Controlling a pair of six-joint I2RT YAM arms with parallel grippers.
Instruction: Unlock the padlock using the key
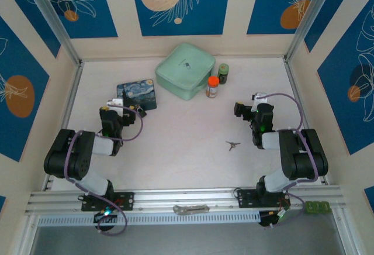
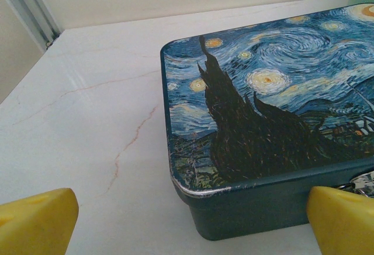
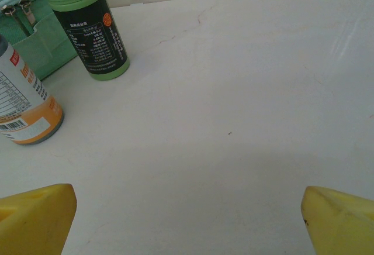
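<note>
From above, we've got the key [image 1: 232,145] flat on the table [image 1: 187,155], just left of the right arm, its long axis roughly left-to-right and the forked end leftward. Both arms sit folded, elbows back: the left gripper [image 1: 123,110] faces the painted tin [image 1: 137,95], the right gripper [image 1: 254,106] bare table. On the left wrist camera, yellow fingers [image 2: 35,223] are spread wide before the tin. On the right wrist, the fingertips [image 3: 35,217] are spread wide too.
</note>
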